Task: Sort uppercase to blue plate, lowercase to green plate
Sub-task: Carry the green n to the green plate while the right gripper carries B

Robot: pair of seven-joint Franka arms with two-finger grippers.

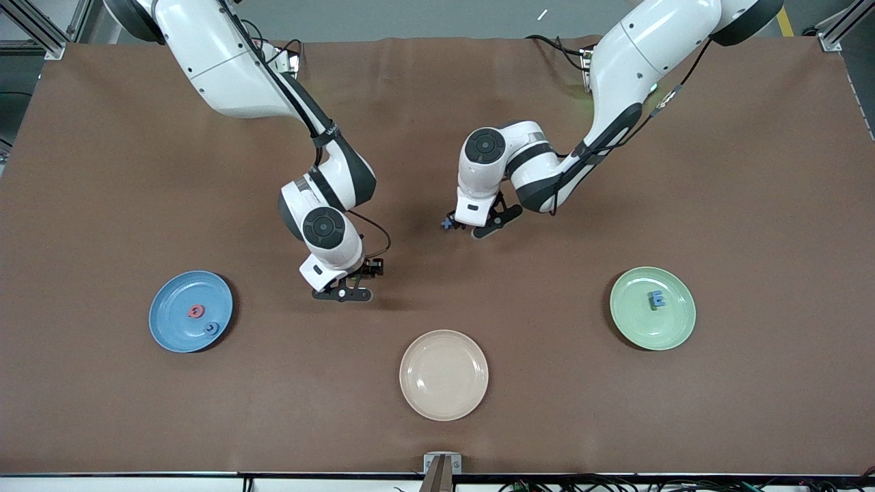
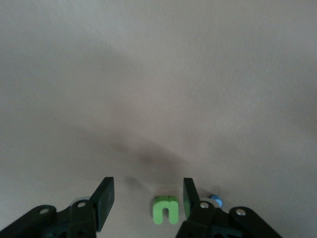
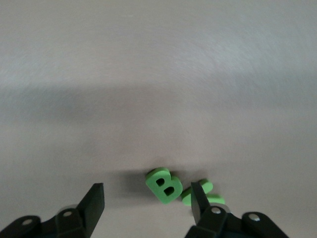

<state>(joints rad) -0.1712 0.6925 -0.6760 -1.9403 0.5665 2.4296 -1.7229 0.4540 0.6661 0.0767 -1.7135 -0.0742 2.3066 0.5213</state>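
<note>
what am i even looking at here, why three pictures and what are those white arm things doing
Two white robot arms stand at a brown table, sorting tiny toy letters onto plates. The big picture looks down from a high camera facing them; the other two come from cameras on each arm's wrist.

The blue plate holds a red Q and a blue G. The green plate holds a blue m-like piece. The cream plate is bare.

The left end effector is open over a green u, a blue x beside it. The right end effector is open over a green B and another green letter. Nothing is held.
</note>
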